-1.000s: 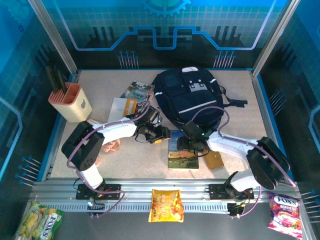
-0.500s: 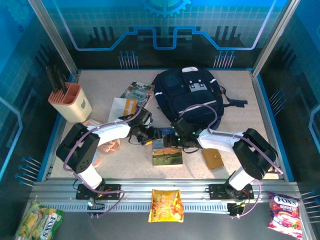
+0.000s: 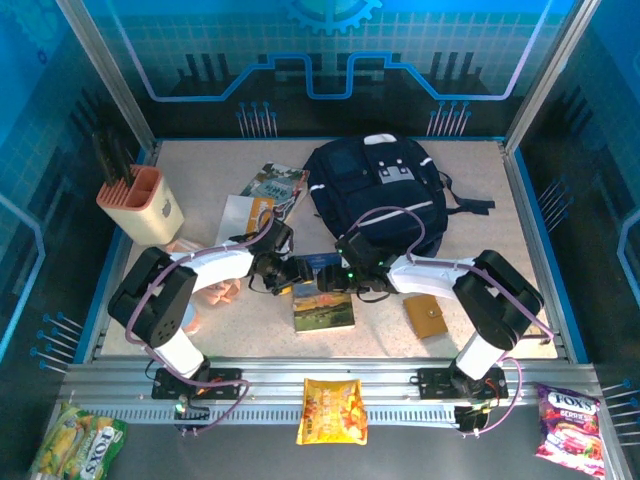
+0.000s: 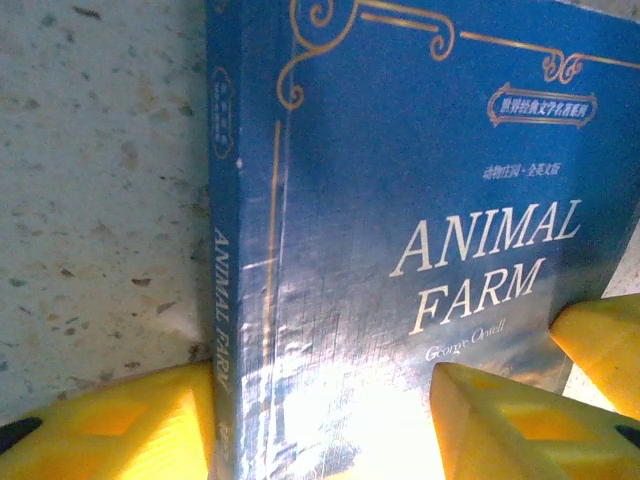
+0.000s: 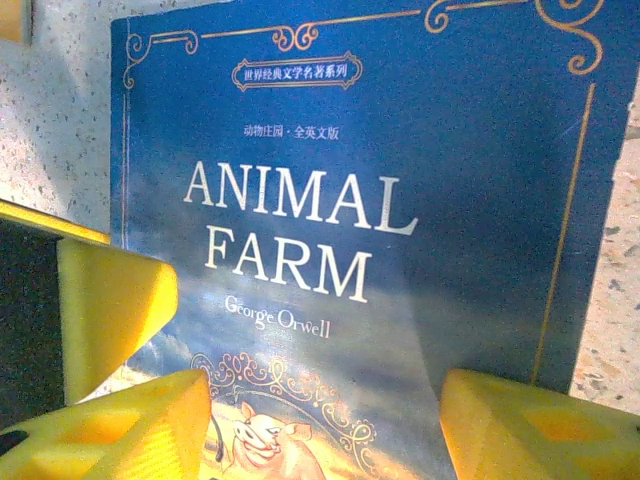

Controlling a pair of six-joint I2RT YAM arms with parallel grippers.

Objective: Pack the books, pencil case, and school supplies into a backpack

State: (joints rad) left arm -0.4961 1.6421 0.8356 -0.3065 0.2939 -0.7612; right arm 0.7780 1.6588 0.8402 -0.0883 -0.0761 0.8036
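Note:
The blue "Animal Farm" book (image 3: 323, 303) lies flat at the middle of the table, in front of the navy backpack (image 3: 380, 190). My left gripper (image 3: 296, 280) is open at the book's upper left corner. One yellow finger (image 4: 100, 420) sits on the table against the spine and the other (image 4: 505, 420) over the cover (image 4: 420, 180). My right gripper (image 3: 336, 280) is open at the book's top edge, both fingertips (image 5: 540, 430) over the cover (image 5: 330, 180). Two more books (image 3: 272, 185) lie left of the backpack. A tan-brown square piece (image 3: 428, 314) lies right of the book.
A peach-and-cream holder (image 3: 140, 205) with black tools stands at the far left. Snack bags lie on the front rail: yellow (image 3: 333, 410), pink (image 3: 568, 425) and green-yellow (image 3: 75, 440). Blue walls and metal posts enclose the table (image 3: 250, 325).
Both grippers and the Animal Farm book have shifted left across the table, away from the tan piece. The right jaws have narrowed a little.

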